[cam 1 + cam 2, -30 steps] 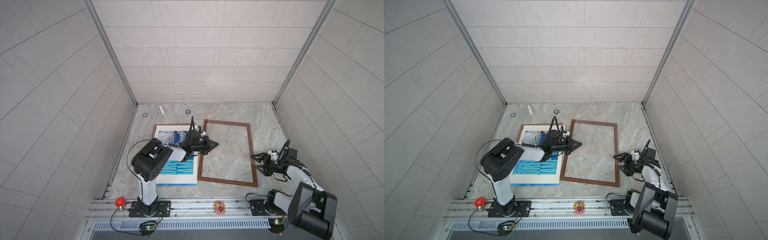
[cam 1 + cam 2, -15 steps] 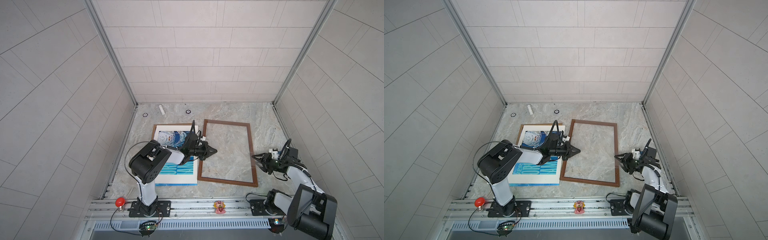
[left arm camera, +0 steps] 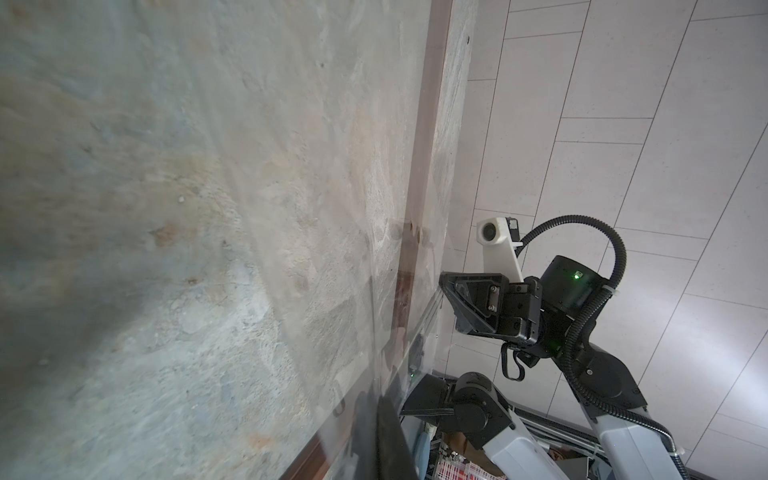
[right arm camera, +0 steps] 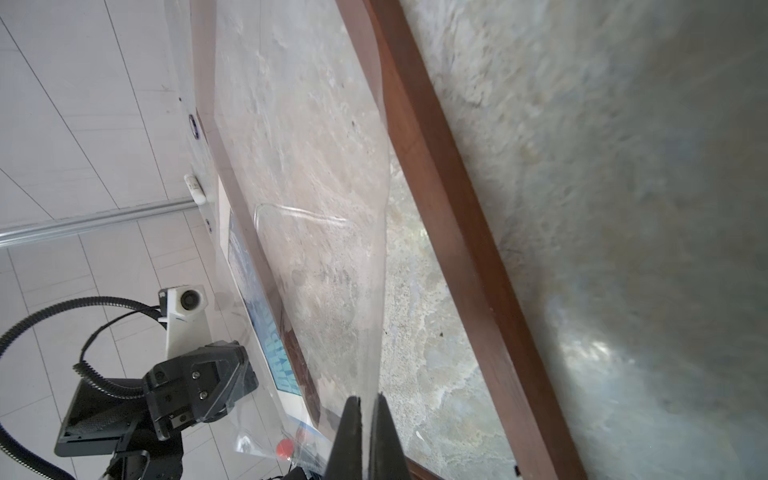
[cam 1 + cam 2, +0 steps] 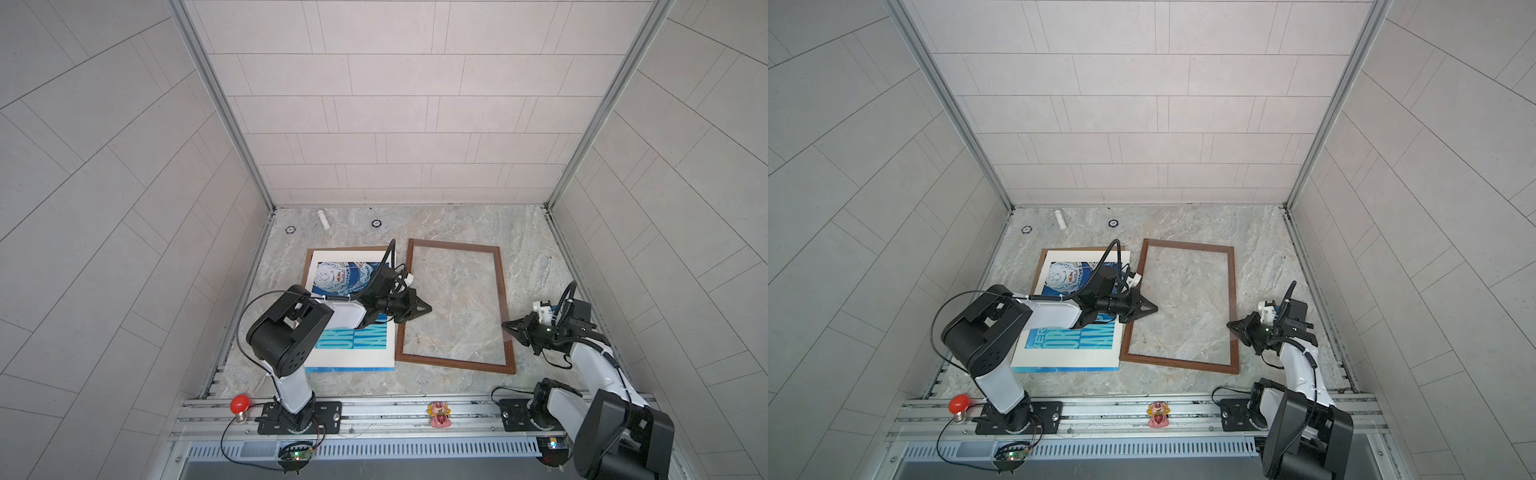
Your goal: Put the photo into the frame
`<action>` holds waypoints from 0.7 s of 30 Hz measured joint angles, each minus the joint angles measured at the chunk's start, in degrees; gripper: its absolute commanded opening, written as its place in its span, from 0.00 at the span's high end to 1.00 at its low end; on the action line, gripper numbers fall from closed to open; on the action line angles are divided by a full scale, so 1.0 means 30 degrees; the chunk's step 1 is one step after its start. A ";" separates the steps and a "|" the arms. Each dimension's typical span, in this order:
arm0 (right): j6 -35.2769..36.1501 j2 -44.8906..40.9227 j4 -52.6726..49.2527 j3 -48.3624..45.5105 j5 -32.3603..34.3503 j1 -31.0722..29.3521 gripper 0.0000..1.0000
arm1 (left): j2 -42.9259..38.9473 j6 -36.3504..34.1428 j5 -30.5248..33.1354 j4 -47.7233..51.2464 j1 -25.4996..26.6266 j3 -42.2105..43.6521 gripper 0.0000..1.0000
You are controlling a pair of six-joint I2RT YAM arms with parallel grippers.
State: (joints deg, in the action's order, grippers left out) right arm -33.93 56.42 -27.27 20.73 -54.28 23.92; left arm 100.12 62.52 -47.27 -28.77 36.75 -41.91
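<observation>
Right side first: the right tool (image 5: 505, 325) sat at the right rail of the frame (image 5: 457, 363), jaws squeezed together on the edge of the clear pane (image 4: 324, 270). In the right wrist view the sheet ran straight into the slit between the black fingers (image 4: 353, 419), lifted clear of the brown wood there. Over on the other side, the left tool (image 5: 428, 309) hung above the frame's left rail, its tip pointing in over the opening, and it was closed as well. The pane's edge passed just beside its dark finger (image 3: 390, 440) in the left wrist view, but whether it was pinched there I could not tell. The frame lay flat in the middle of the marble table (image 5: 528, 232), with stone showing through its opening in both top views. The photo (image 5: 353, 345) lay face up just beside it on the left arm's side, teal lettering showing, with that arm stretched across its middle. It rested on a brown backing board (image 5: 308, 266), whose edge peeked out along the far and outer sides. Up by the back wall, a white tube (image 5: 323, 219) and two dark rings lay well apart from everything else.
</observation>
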 measured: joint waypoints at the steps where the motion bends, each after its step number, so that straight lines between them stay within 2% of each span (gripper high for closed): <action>1: 0.0007 0.0080 0.0029 0.0007 0.0138 -0.0291 1.00 | 0.0000 -0.0138 -0.0051 -0.0007 0.0000 0.0000 1.00; 8: 0.0291 0.0146 -0.0284 0.0495 0.1282 -0.1355 1.00 | 0.0000 -0.1202 0.0029 0.0430 0.0000 0.0000 1.00; 21: 0.0714 -0.2827 -0.1355 -0.0044 0.2412 -0.2608 1.00 | -0.0095 -0.3869 0.1093 0.2594 0.0007 0.0262 1.00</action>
State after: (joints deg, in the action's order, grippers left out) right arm -31.79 47.94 -31.33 20.60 -47.05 16.10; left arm 99.83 50.92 -43.99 -20.99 36.77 -41.12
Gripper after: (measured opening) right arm 0.048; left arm 0.048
